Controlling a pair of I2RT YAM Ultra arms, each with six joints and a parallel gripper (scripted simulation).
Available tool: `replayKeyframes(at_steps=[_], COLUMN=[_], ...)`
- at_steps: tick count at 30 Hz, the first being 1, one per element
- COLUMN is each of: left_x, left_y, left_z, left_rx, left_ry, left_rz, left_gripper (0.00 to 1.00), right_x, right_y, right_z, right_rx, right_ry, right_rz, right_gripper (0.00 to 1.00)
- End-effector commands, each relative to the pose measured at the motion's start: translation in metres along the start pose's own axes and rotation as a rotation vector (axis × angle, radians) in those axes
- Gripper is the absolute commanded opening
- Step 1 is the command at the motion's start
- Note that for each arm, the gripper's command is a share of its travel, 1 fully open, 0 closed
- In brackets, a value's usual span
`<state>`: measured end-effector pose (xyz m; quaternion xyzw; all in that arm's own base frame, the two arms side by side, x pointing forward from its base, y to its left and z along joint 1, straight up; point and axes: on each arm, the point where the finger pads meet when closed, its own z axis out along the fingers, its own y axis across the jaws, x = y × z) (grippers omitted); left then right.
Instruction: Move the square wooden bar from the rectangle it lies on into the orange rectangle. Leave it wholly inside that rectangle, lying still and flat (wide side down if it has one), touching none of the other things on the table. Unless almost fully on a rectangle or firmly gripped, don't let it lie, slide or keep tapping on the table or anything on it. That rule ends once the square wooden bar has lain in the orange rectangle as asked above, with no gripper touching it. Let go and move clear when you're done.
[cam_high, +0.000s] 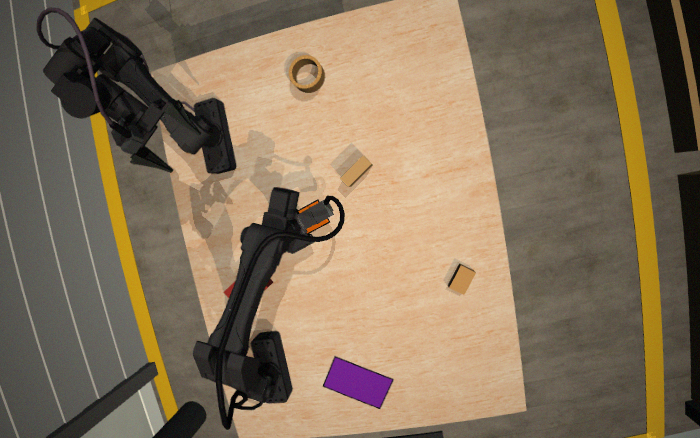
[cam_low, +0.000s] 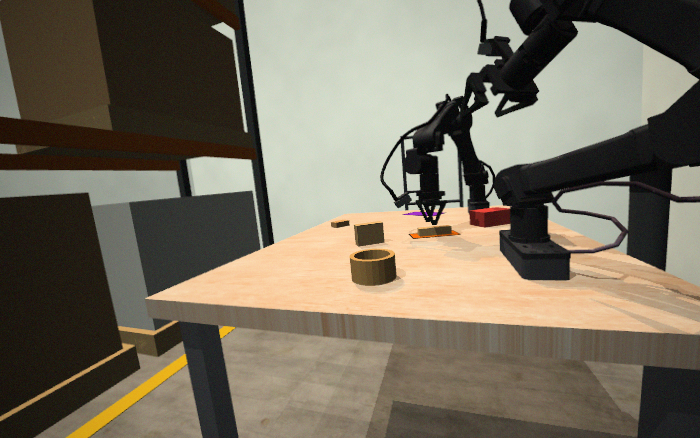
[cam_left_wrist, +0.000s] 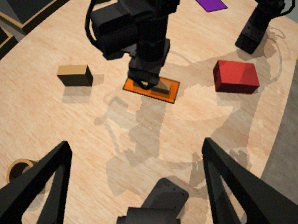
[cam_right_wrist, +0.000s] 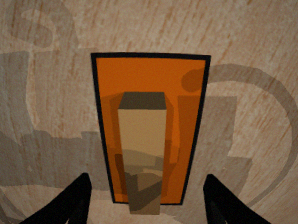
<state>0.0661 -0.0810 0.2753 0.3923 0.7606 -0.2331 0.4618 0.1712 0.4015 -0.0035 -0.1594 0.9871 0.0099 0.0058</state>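
Observation:
The square wooden bar (cam_right_wrist: 141, 152) lies flat inside the orange rectangle, along its length. In the exterior view the bar (cam_low: 434, 230) rests on the orange rectangle (cam_low: 433, 235) near the table's middle. My right gripper (cam_right_wrist: 147, 181) (cam_low: 432, 219) is open just above the bar, with a finger on each side and a gap to each. It points straight down. From above, the right wrist (cam_high: 313, 215) covers most of the bar. My left gripper (cam_low: 495, 103) (cam_high: 149, 157) is open and empty, held high over the table's edge.
A wooden ring (cam_high: 305, 72) stands at the far end. A tan block (cam_high: 355, 170) lies close to the orange rectangle and another (cam_high: 460, 278) farther off. A red block (cam_left_wrist: 236, 76) sits under the right arm. The purple rectangle (cam_high: 357, 382) is bare near the right arm's base.

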Motion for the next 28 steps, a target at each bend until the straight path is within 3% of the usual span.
replayKeyframes(at_steps=[1,2,6,11,28], left_x=[0.000,0.000,0.000,0.000,-0.002], left_y=[-0.001,-0.001,-0.001,-0.001,-0.002], left_z=[-0.001,-0.001,-0.001,-0.001,-0.002], left_rx=[0.003,0.003,0.003,0.003,0.009], left_ry=[-0.016,-0.016,-0.016,-0.016,-0.015], left_rz=[0.000,0.000,0.000,0.000,0.003], left_gripper=[1.00,1.00,1.00,1.00,1.00], right_x=[-0.005,-0.005,-0.004,0.004,0.002], right_y=[0.005,0.005,0.005,0.006,0.004], right_z=[-0.032,-0.039,-0.061,-0.041,-0.040], right_rx=[-0.028,-0.028,-0.028,0.014,0.010], right_ry=[-0.024,-0.024,-0.024,0.013,0.009], right_rz=[0.005,0.006,0.010,0.004,0.003], right_gripper=[0.93,1.00,1.00,1.00,1.00])
